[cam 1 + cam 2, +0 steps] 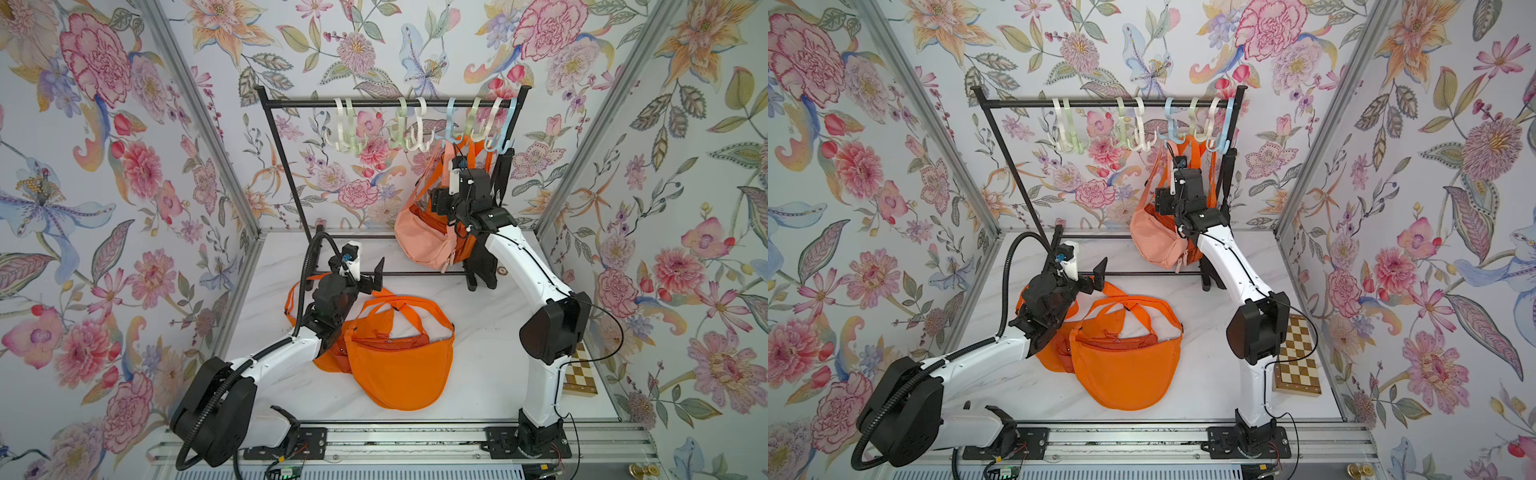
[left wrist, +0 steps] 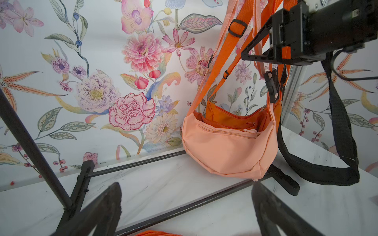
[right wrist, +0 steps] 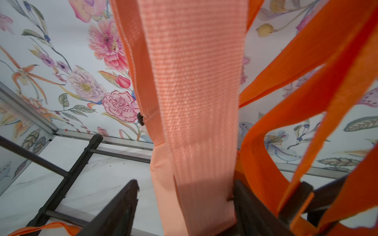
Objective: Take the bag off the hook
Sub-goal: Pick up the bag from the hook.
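Left wrist, peach bag [image 2: 227, 147] hanging, long axis seemingly level, strap [image 2: 195, 98] upright

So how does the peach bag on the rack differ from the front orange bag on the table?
The peach bag hangs by its strap from a rack hook; the orange bag lies flat on the table. The peach bag is pale, the orange bag vivid. Both are crescent-shaped, zipped, with long straps.
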Action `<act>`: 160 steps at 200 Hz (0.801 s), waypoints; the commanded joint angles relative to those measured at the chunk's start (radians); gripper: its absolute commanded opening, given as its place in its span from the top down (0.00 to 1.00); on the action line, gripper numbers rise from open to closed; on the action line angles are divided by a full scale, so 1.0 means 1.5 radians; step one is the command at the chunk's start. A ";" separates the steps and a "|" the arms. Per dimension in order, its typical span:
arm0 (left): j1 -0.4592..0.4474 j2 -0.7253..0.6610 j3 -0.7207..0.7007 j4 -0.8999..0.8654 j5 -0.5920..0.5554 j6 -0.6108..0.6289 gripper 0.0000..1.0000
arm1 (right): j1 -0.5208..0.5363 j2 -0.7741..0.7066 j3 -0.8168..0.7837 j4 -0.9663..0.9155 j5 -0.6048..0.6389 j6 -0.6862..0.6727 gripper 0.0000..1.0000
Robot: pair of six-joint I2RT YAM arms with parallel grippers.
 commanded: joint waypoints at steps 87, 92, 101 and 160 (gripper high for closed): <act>-0.002 0.075 0.037 0.091 0.014 0.043 0.01 | 0.014 -0.026 -0.002 -0.018 0.043 -0.077 1.00; -0.002 0.084 0.047 0.097 0.013 0.054 0.00 | 0.016 -0.032 -0.006 -0.016 0.041 -0.080 1.00; -0.002 0.105 0.066 0.124 0.013 0.076 0.00 | 0.017 -0.042 -0.009 -0.015 0.035 -0.080 1.00; 0.011 0.340 0.329 0.245 0.057 0.250 0.00 | -0.003 -0.084 -0.027 -0.016 -0.015 -0.056 1.00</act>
